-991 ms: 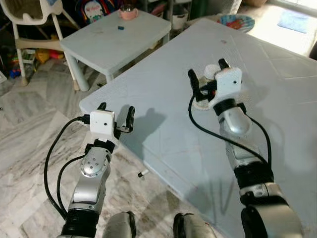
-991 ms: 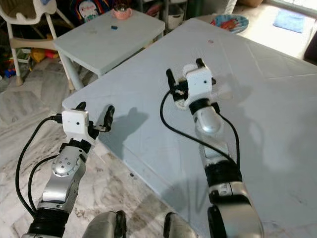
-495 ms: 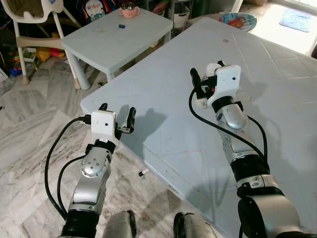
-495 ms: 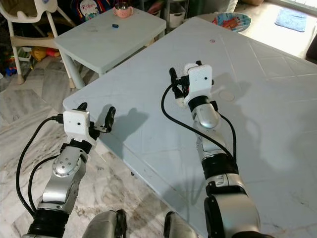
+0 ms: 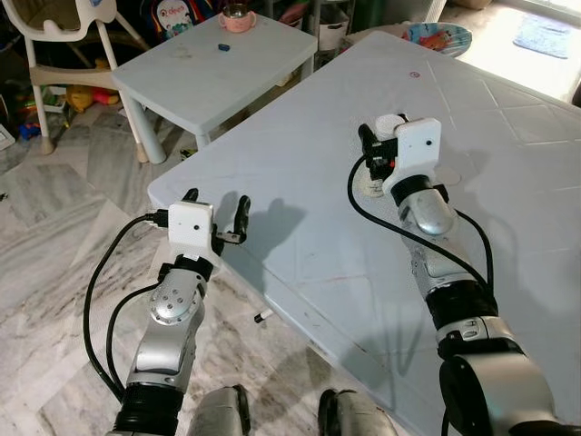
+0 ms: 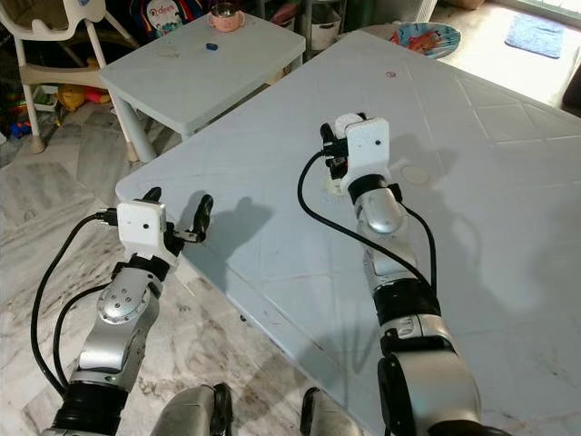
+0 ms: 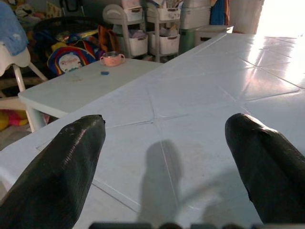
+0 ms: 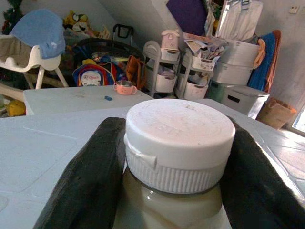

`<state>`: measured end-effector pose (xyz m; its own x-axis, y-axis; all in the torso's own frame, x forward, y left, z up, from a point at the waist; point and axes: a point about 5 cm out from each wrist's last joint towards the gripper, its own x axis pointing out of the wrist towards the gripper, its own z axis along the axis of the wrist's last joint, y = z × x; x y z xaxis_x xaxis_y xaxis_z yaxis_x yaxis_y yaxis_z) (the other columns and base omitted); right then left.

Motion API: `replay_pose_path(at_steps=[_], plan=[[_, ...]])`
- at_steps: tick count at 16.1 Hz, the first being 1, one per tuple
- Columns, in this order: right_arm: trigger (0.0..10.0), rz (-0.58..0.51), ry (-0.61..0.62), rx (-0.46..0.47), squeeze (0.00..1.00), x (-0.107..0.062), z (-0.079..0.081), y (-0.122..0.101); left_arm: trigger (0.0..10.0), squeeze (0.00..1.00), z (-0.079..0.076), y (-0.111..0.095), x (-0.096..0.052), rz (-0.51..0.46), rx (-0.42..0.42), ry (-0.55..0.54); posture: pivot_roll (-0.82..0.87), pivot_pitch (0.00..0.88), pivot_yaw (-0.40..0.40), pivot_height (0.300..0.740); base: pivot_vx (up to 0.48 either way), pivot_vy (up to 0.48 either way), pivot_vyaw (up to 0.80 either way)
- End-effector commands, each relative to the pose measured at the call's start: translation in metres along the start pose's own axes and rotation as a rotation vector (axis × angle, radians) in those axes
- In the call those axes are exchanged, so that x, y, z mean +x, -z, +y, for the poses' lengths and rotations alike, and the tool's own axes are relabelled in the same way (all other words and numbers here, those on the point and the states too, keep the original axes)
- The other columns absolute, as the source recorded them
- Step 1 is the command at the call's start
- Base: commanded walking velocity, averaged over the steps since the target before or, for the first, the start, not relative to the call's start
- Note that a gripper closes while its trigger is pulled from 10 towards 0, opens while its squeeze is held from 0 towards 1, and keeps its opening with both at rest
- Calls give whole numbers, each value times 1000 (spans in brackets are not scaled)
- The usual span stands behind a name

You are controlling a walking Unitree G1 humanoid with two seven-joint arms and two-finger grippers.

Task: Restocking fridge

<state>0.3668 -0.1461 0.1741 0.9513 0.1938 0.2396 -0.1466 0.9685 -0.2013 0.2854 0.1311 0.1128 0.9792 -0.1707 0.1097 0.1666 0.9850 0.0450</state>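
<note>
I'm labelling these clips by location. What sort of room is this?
Probably a family living or play room: a child's high chair, a low white kids' table with a pink cup, and storage carts behind. The right tool grips a white-capped jar on a large white table.

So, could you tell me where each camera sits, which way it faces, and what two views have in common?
Left eye view: on the head, looking forward and down at the big white table; both silver arms show.
Right eye view: the same scene from the other eye.
Left wrist view: on the left wrist, looking along the open left gripper across the tabletop.
Right wrist view: on the right wrist, looking at the white-capped bottle between the right gripper fingers.
Shared: both wrist views show the pink cup on the small table.
</note>
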Motion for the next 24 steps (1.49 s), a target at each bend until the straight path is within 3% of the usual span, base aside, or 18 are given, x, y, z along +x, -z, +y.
replay_pose_path(at_steps=[1,9,10,11,14,16,18,20,24], plan=[[0,10,-4,-12,0,3,-1,0,10000,0,-1,1,1,5,5,10,36,118,21,740,0,0,0],[0,-44,-87,-3,0,0,8,-16,10000,0,5,-1,8,50,56,-57,42,140,25,740,0,0,0],[1686,-49,-100,8,0,-1,8,-18,10000,0,7,-1,7,50,45,-70,41,142,27,740,0,0,0],[10000,-54,-122,14,0,-3,9,-21,10000,0,7,0,5,50,45,-71,36,146,31,740,0,0,0],[10000,-84,-199,15,0,-5,14,-32,10000,0,2,2,4,63,33,-61,27,134,31,740,0,320,0],[10000,-88,-262,15,0,-13,20,-35,10000,0,3,2,5,65,27,-73,20,120,44,740,0,480,0],[10000,-65,-279,86,0,-26,24,-37,10000,0,4,5,6,70,27,-74,-4,99,58,740,0,480,0],[10000,-93,-319,58,0,-35,28,-43,10000,0,3,6,5,76,23,-67,-16,81,59,740,0,480,0],[10000,-91,-212,154,0,-49,31,-44,10000,0,6,14,3,98,12,-84,-17,42,41,740,0,480,400]])
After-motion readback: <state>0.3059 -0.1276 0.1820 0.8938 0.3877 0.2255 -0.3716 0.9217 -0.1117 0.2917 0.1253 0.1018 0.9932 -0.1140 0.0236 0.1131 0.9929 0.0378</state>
